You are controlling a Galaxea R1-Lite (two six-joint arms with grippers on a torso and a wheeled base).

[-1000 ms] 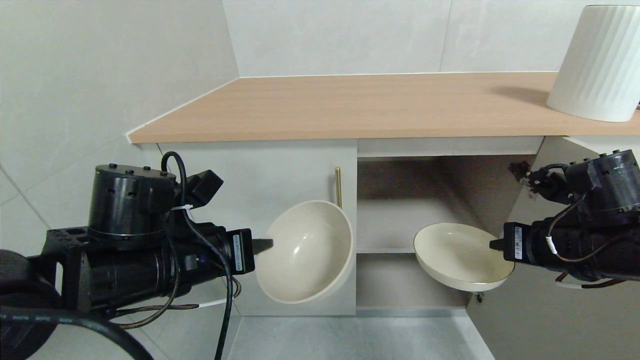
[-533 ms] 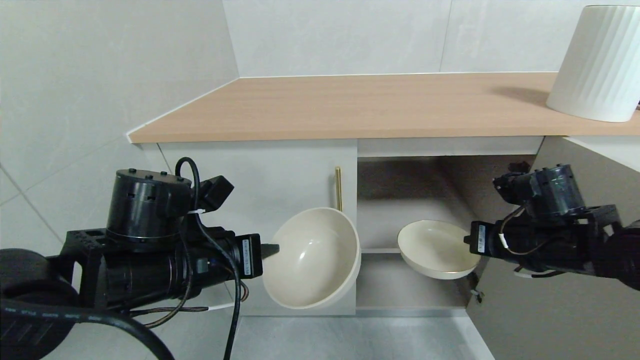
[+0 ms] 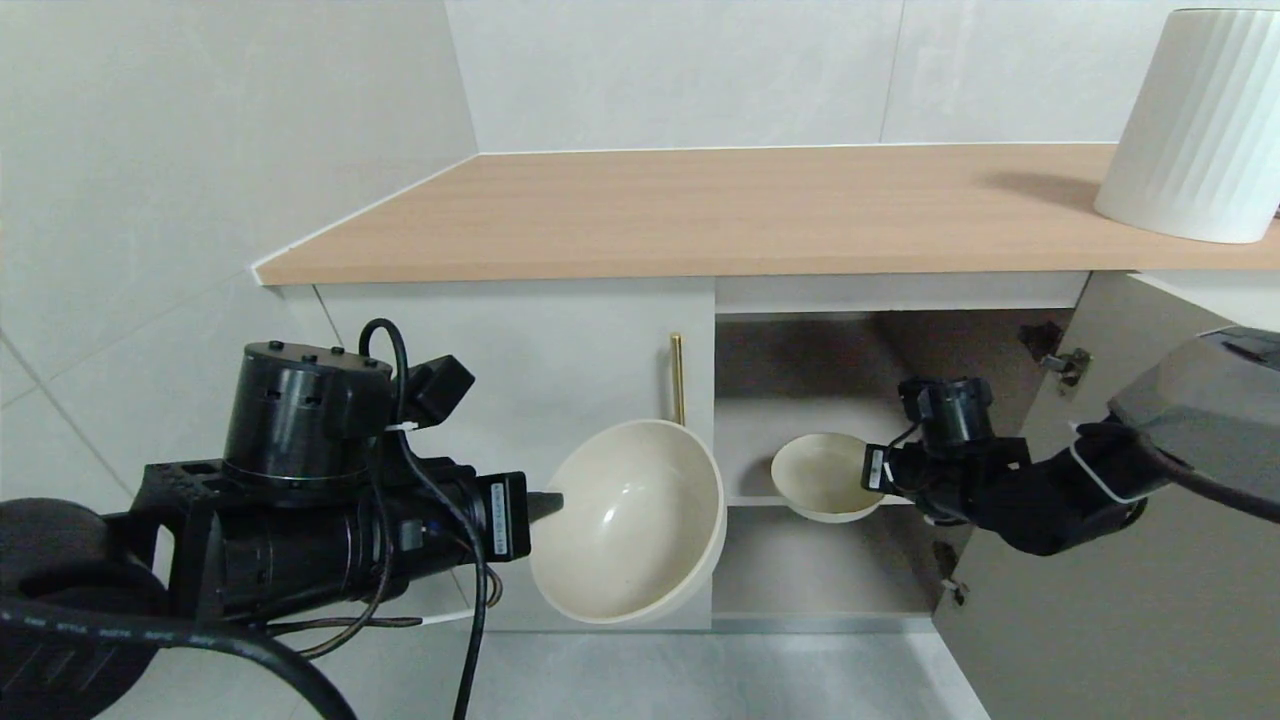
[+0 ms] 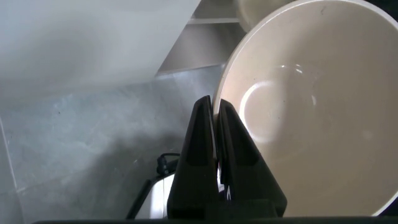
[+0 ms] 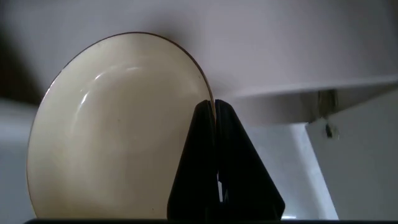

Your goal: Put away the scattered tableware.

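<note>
Tableware: two cream pieces, a deep bowl (image 3: 625,520) and a shallower dish (image 3: 822,477), each held in a gripper.
Bowl: tilted on edge in front of the closed left door (image 3: 520,350), just beside the open cabinet (image 3: 800,370) and not yet inside it.
Left gripper (image 3: 548,503): fingers closed on the bowl's rim.
Dish: in the cabinet opening at the level of the shelf (image 3: 748,500); whether it touches the shelf cannot be told.
Right gripper (image 3: 875,470): fingers clamped on the dish's rim, beside the open right door (image 3: 1100,600).
Surface (image 3: 700,210): carries a white ribbed pot (image 3: 1195,130) at its right end.
Progress: probably past halfway, with both pieces picked up and the cabinet open.
Left: setting the dish down and letting go, then bringing the bowl round into the cabinet; neither piece is stored yet.
</note>
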